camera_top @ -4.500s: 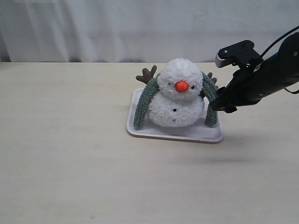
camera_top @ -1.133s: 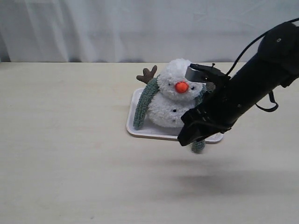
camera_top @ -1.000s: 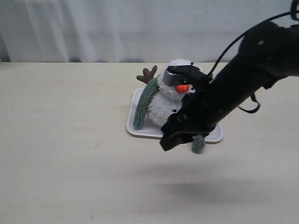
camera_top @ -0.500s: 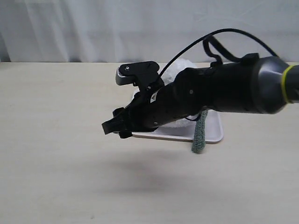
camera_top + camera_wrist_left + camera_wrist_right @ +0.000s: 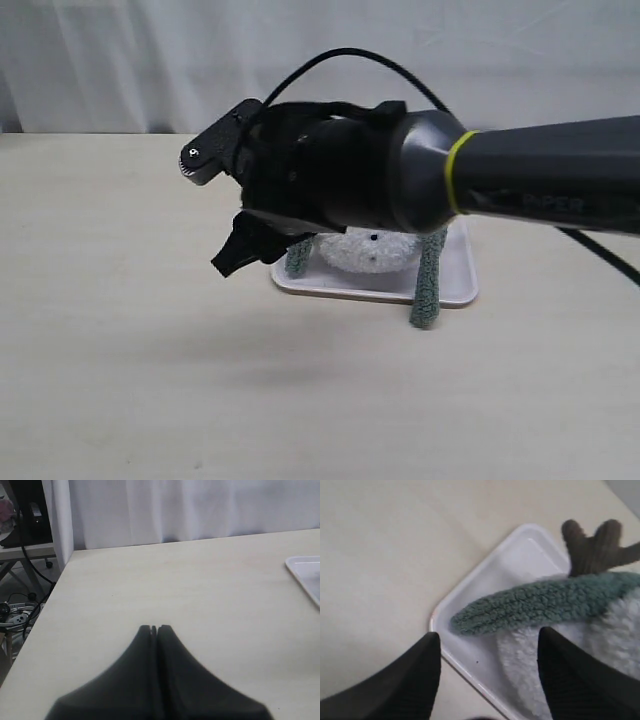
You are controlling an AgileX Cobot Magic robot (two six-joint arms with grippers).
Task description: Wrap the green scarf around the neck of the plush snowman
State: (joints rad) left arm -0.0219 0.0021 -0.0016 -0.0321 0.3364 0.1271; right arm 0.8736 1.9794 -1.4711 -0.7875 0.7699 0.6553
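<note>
The plush snowman (image 5: 366, 251) sits on a white tray (image 5: 455, 292), mostly hidden behind my right arm; its neck is hidden. One end of the green scarf (image 5: 430, 283) hangs over the tray's front rim on the right. The other end (image 5: 297, 263) lies on the tray's left side. My right gripper (image 5: 230, 262) hovers just left of the tray. In the right wrist view the right gripper (image 5: 487, 641) is open and empty above the tray's corner (image 5: 517, 550), with the scarf end (image 5: 530, 605), a brown branch arm (image 5: 597, 544) and the white body (image 5: 605, 640) beyond it. My left gripper (image 5: 155, 628) is shut over bare table.
Pale wooden tabletop around the tray, with a white curtain behind it. The left wrist view shows the tray's corner (image 5: 306, 570) far off and the table's edge (image 5: 60, 580), with cables on the floor beyond.
My right arm has swept left across the front of the snowman, from the tray's right to its left. The scarf's right end is now draped over the tray's front rim.
</note>
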